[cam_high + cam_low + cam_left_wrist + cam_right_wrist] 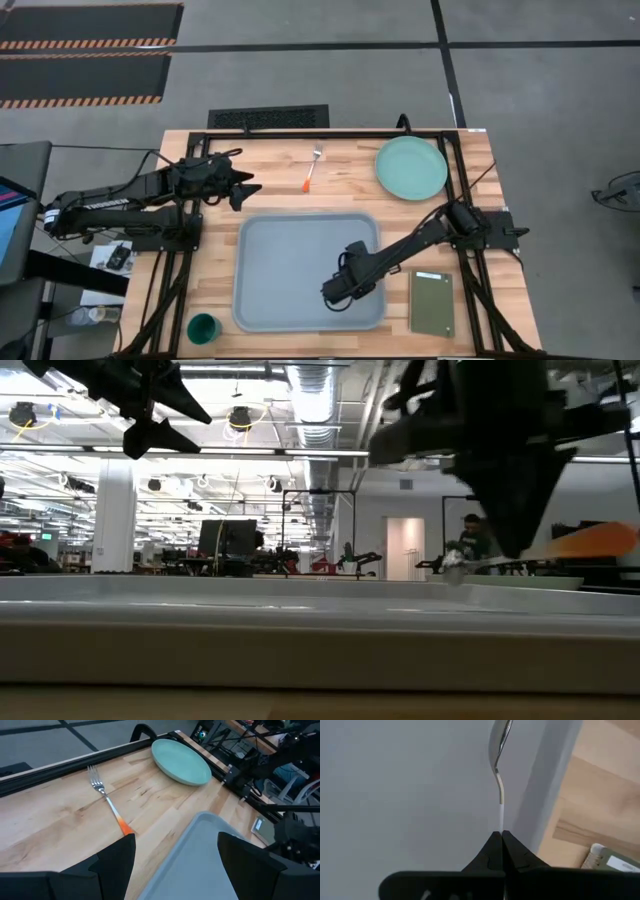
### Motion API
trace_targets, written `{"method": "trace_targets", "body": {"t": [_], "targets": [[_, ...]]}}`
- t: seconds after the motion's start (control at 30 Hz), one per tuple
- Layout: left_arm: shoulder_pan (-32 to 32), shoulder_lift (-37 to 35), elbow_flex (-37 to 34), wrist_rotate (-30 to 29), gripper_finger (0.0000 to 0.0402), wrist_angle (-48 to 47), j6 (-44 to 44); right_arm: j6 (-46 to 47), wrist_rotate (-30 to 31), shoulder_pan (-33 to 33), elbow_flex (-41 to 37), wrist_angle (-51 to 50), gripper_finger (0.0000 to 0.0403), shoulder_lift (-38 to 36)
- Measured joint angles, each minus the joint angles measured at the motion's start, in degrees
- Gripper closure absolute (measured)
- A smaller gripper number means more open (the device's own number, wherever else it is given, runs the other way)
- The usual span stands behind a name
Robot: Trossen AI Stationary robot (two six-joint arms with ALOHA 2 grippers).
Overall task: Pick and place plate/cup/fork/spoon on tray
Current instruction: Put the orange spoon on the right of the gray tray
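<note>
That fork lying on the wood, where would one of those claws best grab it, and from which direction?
Probably by the orange handle of the fork, coming straight down from above. It lies flat on the table with bare wood on both sides, so fingers could close across the narrow handle. The open left gripper sits closest, near the handle end.

Bare tray (285, 260) floor left of right pincer (335, 296); fork (312, 170) unobstructed.

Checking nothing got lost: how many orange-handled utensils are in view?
2. The fork lies on the table between the left hand and the plate. The spoon is pinched in the right hand, over the tray.
</note>
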Motion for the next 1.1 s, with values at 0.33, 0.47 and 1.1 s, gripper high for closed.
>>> {"method": "trace_targets", "body": {"t": [0.33, 0.47, 1.1], "targets": [[-0.02, -0.01, 0.02, 0.02, 0.0132, -0.15, 0.17, -2.92, -0.55, -2.04, 7.6, -6.28, 0.0401, 7.82], [-0.02, -0.01, 0.02, 0.02, 0.0132, -0.15, 0.17, -3.01, -0.67, -2.17, 9.02, -7.22, 0.0401, 9.21], [-0.02, -0.01, 0.02, 0.37, 0.0132, -0.92, 0.2, -4.29, 0.0, -2.08, 9.06, 0.61, 0.0334, 9.22]]}}
